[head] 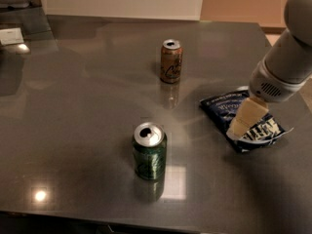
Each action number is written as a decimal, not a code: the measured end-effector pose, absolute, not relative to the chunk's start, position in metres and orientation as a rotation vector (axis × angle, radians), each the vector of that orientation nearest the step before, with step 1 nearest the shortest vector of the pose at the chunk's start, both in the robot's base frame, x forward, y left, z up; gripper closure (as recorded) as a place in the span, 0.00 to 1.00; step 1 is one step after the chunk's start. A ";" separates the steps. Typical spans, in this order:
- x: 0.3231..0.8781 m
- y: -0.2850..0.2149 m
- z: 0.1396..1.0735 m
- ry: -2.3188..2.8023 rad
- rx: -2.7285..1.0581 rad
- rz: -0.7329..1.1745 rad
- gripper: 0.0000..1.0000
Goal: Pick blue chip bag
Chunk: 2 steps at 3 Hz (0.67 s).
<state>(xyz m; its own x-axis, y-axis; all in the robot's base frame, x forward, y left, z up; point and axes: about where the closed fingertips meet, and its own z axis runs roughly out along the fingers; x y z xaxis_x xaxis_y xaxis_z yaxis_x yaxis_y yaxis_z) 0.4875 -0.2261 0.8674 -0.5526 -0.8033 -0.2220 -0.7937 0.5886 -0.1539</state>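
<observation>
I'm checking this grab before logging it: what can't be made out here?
Camera view, hand over the blue chip bag: it hides the bag's middle; contact unclear.
Camera view, arm: cut off by top and right edges.
Camera view, brown can and green can lettering: too blurred.

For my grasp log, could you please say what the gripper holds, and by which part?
Cannot be told: the gripper is over the middle of the bag, which lies on the table.
</observation>
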 end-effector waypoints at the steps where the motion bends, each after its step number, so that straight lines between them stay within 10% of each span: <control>1: 0.495 -0.230 0.840 2.606 -1.271 -0.007 0.00; 2: 0.500 -0.229 0.828 2.628 -1.262 0.021 0.18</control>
